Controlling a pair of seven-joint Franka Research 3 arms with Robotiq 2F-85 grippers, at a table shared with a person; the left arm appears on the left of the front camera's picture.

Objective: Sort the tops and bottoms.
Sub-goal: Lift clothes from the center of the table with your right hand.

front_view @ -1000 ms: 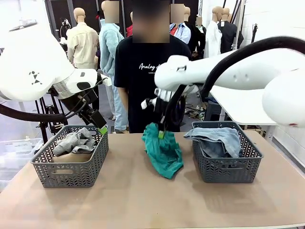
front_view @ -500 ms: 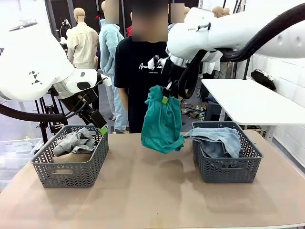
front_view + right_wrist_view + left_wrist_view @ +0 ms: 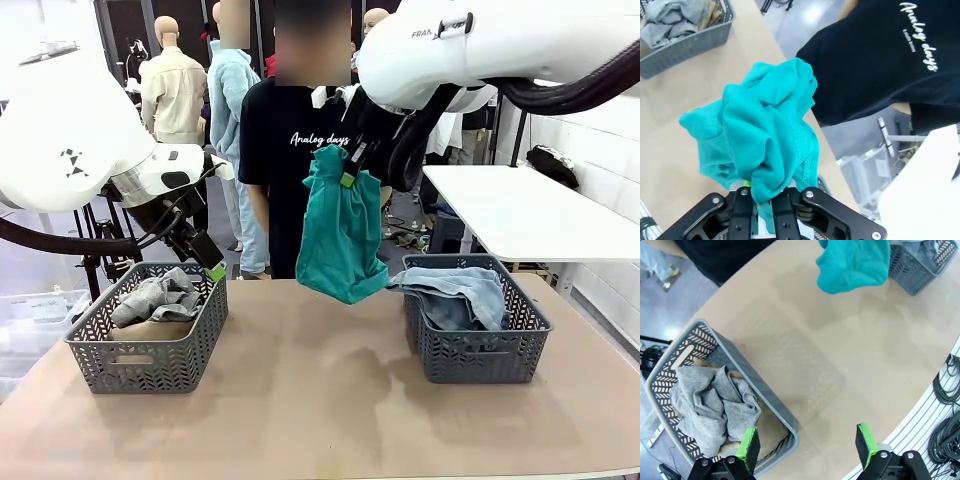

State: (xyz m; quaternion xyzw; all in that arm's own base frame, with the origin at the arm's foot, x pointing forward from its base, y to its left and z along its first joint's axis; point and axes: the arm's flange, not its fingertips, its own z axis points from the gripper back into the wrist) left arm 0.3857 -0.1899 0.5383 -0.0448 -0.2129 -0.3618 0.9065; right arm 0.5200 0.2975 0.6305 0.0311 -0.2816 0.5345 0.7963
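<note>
The right gripper [image 3: 348, 172] was clenched on the top of the teal-green tee [image 3: 340, 235], which hung in the air above the middle of the table [image 3: 320, 400], its lower edge clear of the tabletop, in front of the person in a black tee [image 3: 290, 150] standing at the far side. In the right wrist view the bunched teal fabric rose straight out of the closed fingers [image 3: 771, 212]. The left gripper [image 3: 807, 447] stood released with its 2 green pads [image 3: 748, 441] well apart, holding nothing, above the right rim of the left basket [image 3: 150, 355]. That basket held the heather-grey tee [image 3: 158, 295] crumpled on top of a tan garment [image 3: 150, 328]. The right basket [image 3: 475, 350] held the light blue denim bottoms [image 3: 455, 290], with 1 edge draped over its left rim. The 2 baskets sat well apart, with bare tabletop between them.
</note>
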